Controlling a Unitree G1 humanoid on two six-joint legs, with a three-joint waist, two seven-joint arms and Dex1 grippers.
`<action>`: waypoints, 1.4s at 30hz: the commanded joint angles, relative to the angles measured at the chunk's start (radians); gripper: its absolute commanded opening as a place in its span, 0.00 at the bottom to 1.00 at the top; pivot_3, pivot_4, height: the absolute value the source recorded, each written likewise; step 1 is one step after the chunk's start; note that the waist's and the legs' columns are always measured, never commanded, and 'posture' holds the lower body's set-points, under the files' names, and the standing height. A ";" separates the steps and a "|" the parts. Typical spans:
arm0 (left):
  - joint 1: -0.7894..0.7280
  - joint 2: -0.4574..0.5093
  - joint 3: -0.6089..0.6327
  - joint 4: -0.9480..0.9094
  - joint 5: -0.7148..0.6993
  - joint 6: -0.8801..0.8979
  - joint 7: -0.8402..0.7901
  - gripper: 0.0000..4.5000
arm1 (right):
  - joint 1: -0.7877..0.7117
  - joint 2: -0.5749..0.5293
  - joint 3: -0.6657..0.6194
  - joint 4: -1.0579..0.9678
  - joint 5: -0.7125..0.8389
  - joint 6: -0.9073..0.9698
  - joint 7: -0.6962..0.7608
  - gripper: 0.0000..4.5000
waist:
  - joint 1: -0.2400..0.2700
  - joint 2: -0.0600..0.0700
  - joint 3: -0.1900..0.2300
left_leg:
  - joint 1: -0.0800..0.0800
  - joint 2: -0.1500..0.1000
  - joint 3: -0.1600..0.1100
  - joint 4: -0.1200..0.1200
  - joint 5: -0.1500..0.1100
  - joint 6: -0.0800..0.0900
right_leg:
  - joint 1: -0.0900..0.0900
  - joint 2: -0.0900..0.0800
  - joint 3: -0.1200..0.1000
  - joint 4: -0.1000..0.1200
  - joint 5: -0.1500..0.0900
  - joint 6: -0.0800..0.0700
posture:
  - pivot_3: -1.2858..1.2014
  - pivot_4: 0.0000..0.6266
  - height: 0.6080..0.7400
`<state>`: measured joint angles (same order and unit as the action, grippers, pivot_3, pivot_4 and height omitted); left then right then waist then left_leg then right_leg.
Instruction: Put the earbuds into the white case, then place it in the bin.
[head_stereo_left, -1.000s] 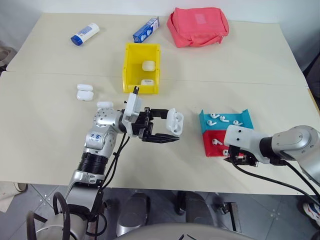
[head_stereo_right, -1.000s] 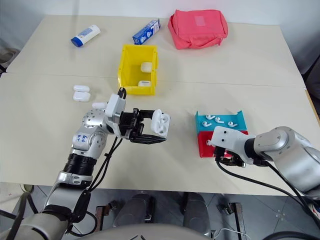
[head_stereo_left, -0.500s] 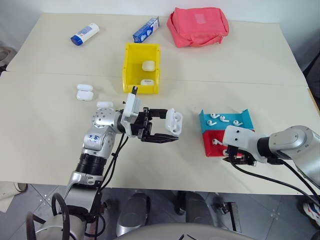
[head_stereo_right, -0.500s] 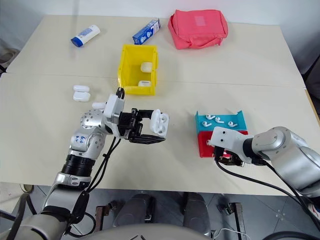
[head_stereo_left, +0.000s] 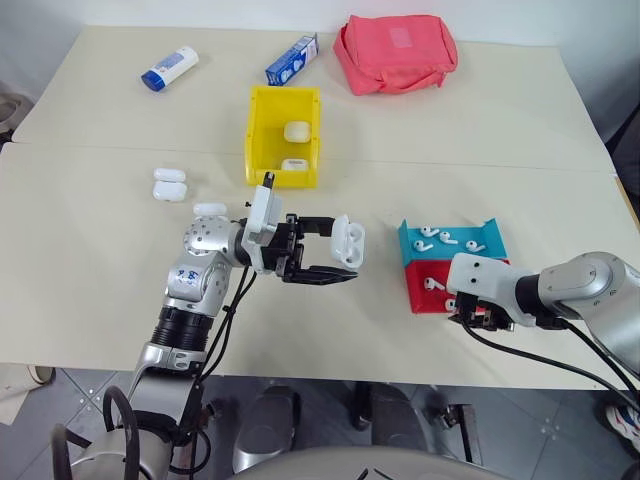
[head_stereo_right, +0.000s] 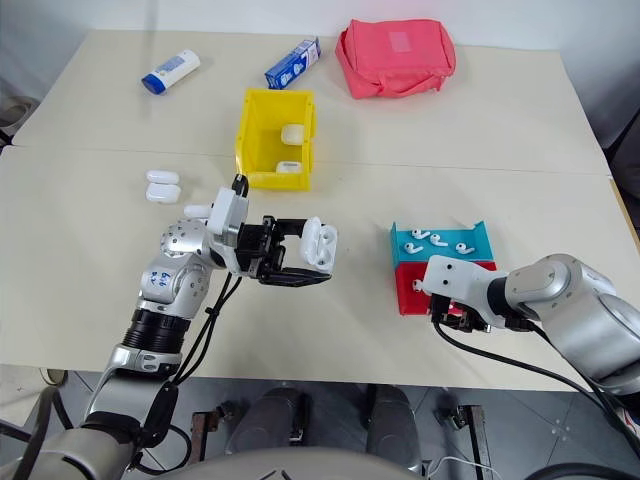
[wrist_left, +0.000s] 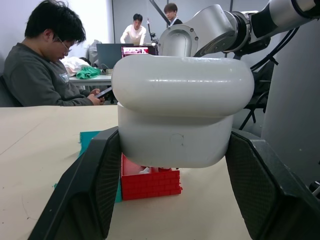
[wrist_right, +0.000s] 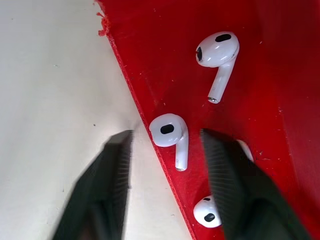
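Note:
My left gripper (head_stereo_left: 345, 258) is shut on the white case (head_stereo_left: 349, 241), holding it level above the table with a black finger (wrist_left: 82, 192) on each side of the case (wrist_left: 182, 115). My right gripper (head_stereo_left: 470, 316) points down at the near corner of the red tray (head_stereo_left: 418, 297). Its fingers (wrist_right: 114, 165) stand apart, one over the table and one over the tray floor, with an earbud (wrist_right: 170, 135) between them and untouched. More earbuds (wrist_right: 217, 55) lie in the red tray, and four (head_stereo_left: 447, 238) in the teal tray (head_stereo_left: 487, 234). The yellow bin (head_stereo_left: 255, 140) stands farther back and holds two cases (head_stereo_left: 297, 130).
Two spare cases (head_stereo_left: 170, 185) and another (head_stereo_left: 209, 209) lie left of my left arm. A blue bottle (head_stereo_left: 170, 68), a blue box (head_stereo_left: 292, 58) and a pink pouch (head_stereo_left: 395, 52) sit at the far side. People sit at desks beyond the table (wrist_left: 45, 75).

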<state>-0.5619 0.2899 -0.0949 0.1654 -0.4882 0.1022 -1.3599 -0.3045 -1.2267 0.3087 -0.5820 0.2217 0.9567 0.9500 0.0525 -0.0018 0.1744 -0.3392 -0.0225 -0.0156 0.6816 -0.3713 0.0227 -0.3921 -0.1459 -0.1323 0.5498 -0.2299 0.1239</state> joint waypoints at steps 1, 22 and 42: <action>0.003 0.006 0.012 -0.040 -0.019 -0.006 0.004 0.61 | 0.002 0.010 -0.004 -0.003 -0.011 -0.012 0.008 0.18 | 0.000 0.000 0.000 | 0.000 0.000 0.000 0.000 0.000 0.000 | 0.000 0.000 0.000 0.000 0.000 0.000 | 0.52 0.24 1.00; -0.012 0.001 0.018 -0.013 -0.016 -0.015 0.006 0.61 | 0.032 0.002 -0.047 -0.021 -0.012 -0.038 0.024 0.11 | -0.001 0.000 0.000 | 0.000 0.000 0.000 0.000 0.000 0.000 | 0.000 0.000 0.000 0.000 0.000 0.000 | 0.52 0.24 1.00; -0.120 -0.050 0.017 0.165 -0.027 -0.033 -0.087 0.61 | 0.020 0.419 -0.608 -0.182 0.469 -0.068 -0.025 0.11 | 0.005 -0.001 0.000 | 0.000 -0.001 -0.001 0.001 0.000 0.000 | 0.001 0.000 0.000 0.000 0.001 0.001 | 0.52 0.24 1.00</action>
<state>-0.6567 0.2521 -0.0775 0.3227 -0.4996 0.0848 -1.4253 -0.2815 -0.8386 -0.2546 -0.7312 0.6338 0.9271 0.9461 0.0578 -0.0024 0.1744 -0.3396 -0.0229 -0.0164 0.6824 -0.3712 0.0228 -0.3910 -0.1455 -0.1328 0.5496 -0.2289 0.1248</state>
